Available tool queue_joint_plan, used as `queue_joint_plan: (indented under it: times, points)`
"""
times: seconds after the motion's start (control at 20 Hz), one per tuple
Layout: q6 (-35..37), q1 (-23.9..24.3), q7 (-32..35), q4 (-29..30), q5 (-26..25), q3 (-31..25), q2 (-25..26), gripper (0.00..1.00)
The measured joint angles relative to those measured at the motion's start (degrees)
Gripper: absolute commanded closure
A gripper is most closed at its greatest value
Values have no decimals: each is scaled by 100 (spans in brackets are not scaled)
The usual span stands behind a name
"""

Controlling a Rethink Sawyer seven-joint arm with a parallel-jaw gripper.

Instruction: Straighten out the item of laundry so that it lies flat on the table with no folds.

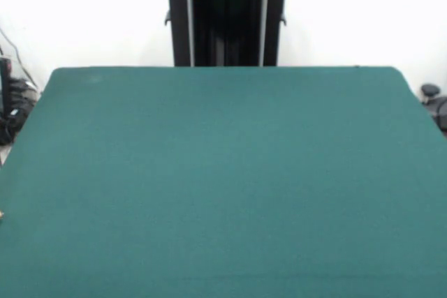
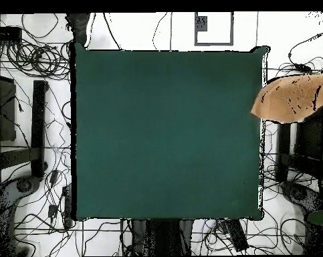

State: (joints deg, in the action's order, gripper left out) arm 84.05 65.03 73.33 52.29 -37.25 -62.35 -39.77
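A: Front view first. The table fills the picture, dark green cloth, nothing lying on it. The pedestal stands behind the table's far edge, with a black and red part of the robot at the very top. No gripper shows here.

B: And the towel?

A: Only a small tan tip in this view, at the left edge. Overhead view: the same green table, bare. The towel is an orange-tan shape at the table's right edge, up toward the far corner from the robot's base. Only its tip overlaps the table's edge; the rest lies beyond it. It looks raised above the floor, but what carries it I cannot tell.

B: Gripper in this view?

A: None in view, so nothing can be said of how the jaws stand. Cables sprawl on the floor left of the table.

B: So the step in hand?

A: My judgement: the task is not yet begun. The towel must first come onto the table. Done well, it would land near the table's middle, so that every edge stays within reach and no corner hangs off while the folds are drawn out.

B: Containers?

A: None seen in either view.
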Motion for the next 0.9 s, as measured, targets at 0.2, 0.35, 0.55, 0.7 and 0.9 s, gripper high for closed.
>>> queue_joint_plan:
  times: [0.2,0.35,0.55,0.7,0.9]
  points:
    - [346,-94,-365,-545,-40,-2,312,100]
    - [582,-132,-596,-888,-136,-1,503,100]
    - [1020,-175,-967,-1463,-388,-3,782,100]
    - [1246,-166,-1148,-1712,-513,1,895,100]
    - [1338,37,-1266,-1560,-377,72,871,100]
